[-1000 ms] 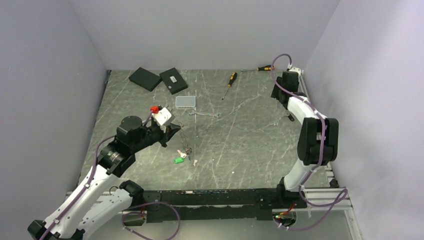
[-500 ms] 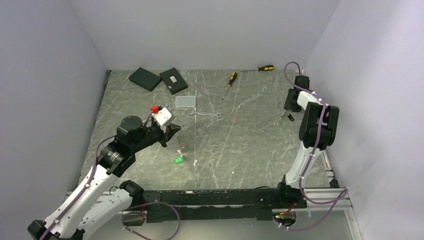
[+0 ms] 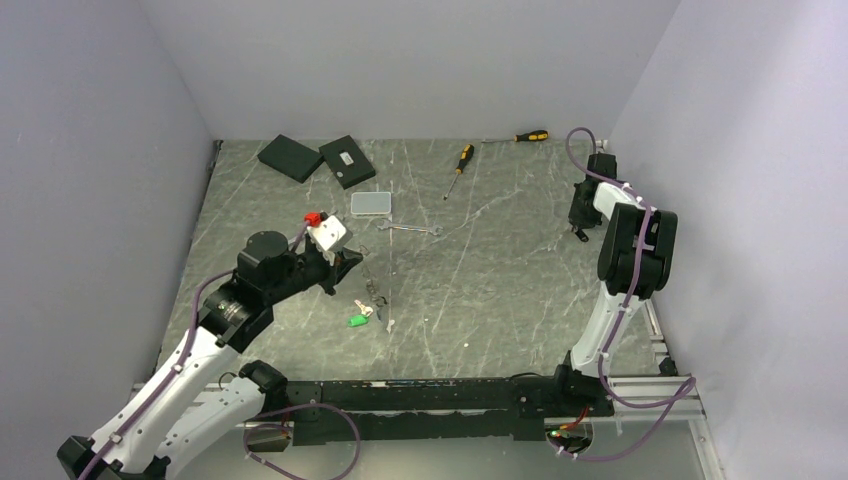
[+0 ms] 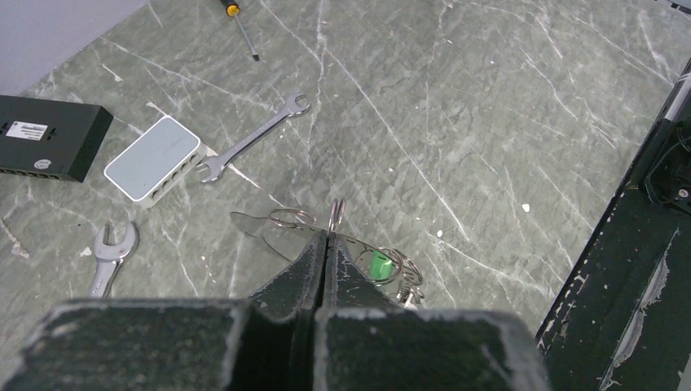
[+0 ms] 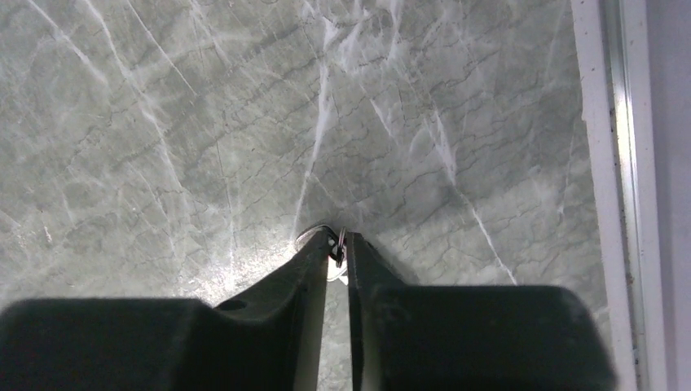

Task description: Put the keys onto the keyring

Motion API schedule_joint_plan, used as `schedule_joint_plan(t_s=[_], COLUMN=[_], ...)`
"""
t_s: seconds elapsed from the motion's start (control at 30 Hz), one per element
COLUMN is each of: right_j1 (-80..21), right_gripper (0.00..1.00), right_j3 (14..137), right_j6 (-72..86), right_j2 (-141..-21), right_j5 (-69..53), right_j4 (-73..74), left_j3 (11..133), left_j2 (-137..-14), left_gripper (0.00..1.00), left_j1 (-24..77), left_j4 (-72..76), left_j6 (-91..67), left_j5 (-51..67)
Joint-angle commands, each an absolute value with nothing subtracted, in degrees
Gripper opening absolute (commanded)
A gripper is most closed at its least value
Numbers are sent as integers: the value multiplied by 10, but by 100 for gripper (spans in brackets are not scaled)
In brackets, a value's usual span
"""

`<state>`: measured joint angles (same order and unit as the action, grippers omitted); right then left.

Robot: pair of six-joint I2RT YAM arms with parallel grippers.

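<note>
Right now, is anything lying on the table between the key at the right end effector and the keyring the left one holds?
Nothing visible. The stretch of table between the key at the right end effector and the keyring in the left end effector is bare; the spanner lies just beyond that line.

Left arm (image 3: 188, 362), at 8 o'clock: white links, round black joints, and a white box (image 3: 328, 233) with a red cap at the wrist. Right arm (image 3: 603, 325), at 3 o'clock: white links and a black elbow block. Mauve cables (image 3: 569, 145) loop along both. A black base rail (image 3: 430, 395) lies at 6 o'clock. The left gripper (image 4: 328, 235) is matte black with edges scuffed whitish. The right gripper (image 5: 338, 244) is plain black.
</note>
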<state>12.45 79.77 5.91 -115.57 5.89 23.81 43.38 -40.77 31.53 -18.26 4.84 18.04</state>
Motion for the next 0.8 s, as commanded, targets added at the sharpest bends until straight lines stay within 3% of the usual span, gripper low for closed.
schedule_joint_plan(t_s=[0.0,0.1,0.37,0.77], right_j1=[126,125,98,-129], right_gripper=[14,0,0,0], right_j3=[807,806,800,733], right_j6=[53,52,55,-75], right_j2=[-1154,-1153,-1108,-952], right_j5=[70,71,34,-199], right_j4=[243,241,230,124], left_j3=[437,438,437,437], left_j2=[-409,-408,-407,-407], left_gripper=[0,0,0,0], left_j1=[316,317,316,316], left_j4=[-141,-141,-141,-148], left_j6=[40,40,42,67], left_j5=[189,187,184,203])
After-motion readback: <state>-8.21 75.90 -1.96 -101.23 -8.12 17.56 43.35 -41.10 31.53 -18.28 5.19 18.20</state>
